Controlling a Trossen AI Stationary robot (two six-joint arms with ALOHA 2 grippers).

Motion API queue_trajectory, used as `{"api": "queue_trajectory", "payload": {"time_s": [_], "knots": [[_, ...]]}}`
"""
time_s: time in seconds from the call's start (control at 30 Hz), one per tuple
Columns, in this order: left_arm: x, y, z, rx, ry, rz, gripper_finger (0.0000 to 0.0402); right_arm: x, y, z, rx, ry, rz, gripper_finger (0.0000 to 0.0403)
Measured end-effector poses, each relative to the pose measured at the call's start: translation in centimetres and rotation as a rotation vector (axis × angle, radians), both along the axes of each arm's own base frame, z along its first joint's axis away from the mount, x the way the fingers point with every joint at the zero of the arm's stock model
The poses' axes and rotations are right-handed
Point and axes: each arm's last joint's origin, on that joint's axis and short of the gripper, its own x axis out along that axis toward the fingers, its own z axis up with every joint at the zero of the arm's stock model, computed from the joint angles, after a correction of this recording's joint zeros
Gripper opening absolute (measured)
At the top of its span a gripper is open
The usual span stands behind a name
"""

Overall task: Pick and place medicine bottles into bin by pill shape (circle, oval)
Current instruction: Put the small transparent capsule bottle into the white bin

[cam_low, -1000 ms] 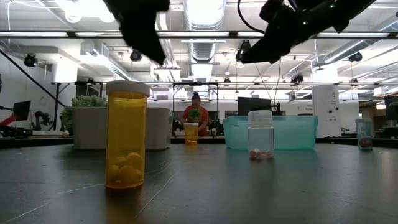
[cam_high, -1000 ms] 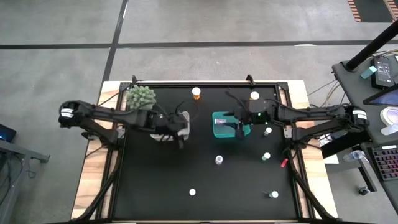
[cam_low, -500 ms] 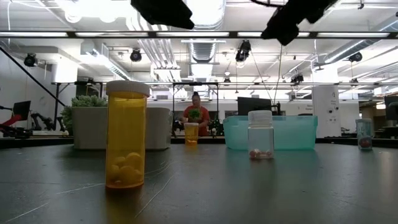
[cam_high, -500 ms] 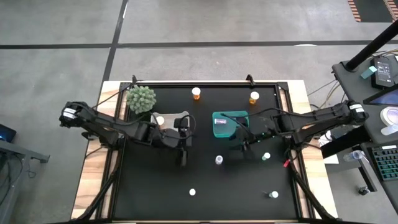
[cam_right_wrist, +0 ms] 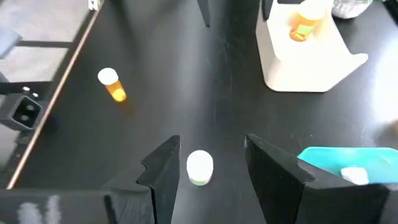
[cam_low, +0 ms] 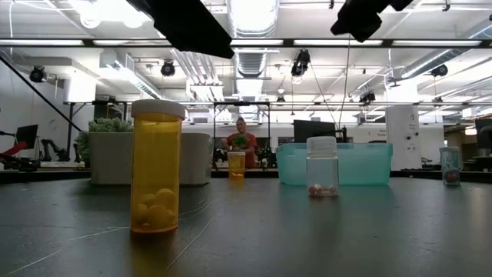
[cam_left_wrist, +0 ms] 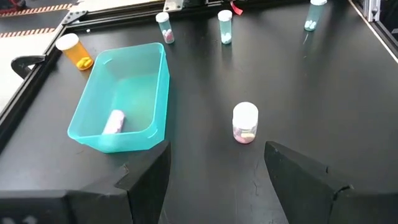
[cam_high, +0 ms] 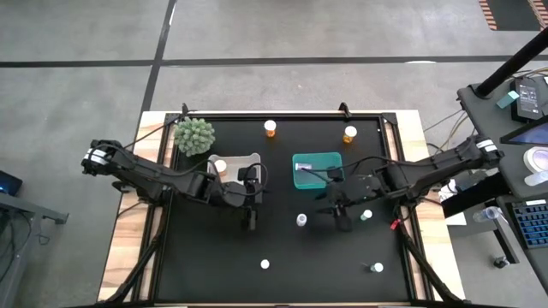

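My left gripper is open and empty, just left of a slim clear bottle, which stands ahead of its fingers in the left wrist view. My right gripper is open and empty, just right of the same bottle. The teal bin holds one bottle lying down. The white bin holds an amber bottle. Other bottles stand on the table: two amber ones at the far edge, a clear one, and two near the front.
A spiky green plant stands at the far left, beside the white bin. In the low view the front amber bottle stands close to the camera, and a person shows far behind the table. A raised black frame runs round the table.
My left gripper has come away from the white bin toward the table's near edge. My right gripper has come away from over the teal bin toward the near edge. Both now flank the slim clear bottle. An amber bottle shows in the white bin where the left arm was.
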Motion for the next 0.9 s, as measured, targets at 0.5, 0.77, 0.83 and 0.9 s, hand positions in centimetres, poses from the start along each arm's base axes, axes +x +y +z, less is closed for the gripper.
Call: {"api": "queue_trajectory", "payload": {"time_s": [0.5, 0.77, 0.83, 0.9], "knots": [[-0.5, 0.2, 0.9, 0.088, -0.023, -0.026, 0.0242, 4.2, 1.2, -5.0, -0.068, 0.205, -0.011, 0.0266], [-2.4, 0.8, 1.8, 0.117, -0.067, -0.018, 0.0242, 5.8, 1.6, -9.0, -0.126, 0.325, 0.010, 0.0287], [-3.0, 1.0, 2.0, 0.120, -0.083, -0.007, 0.0242, 6.2, 1.7, -10.0, -0.136, 0.346, 0.015, 0.0280], [-3.7, 1.2, 2.2, 0.123, -0.102, 0.007, 0.0242, 6.6, 1.9, -10.9, -0.146, 0.361, 0.021, 0.0272]]}}
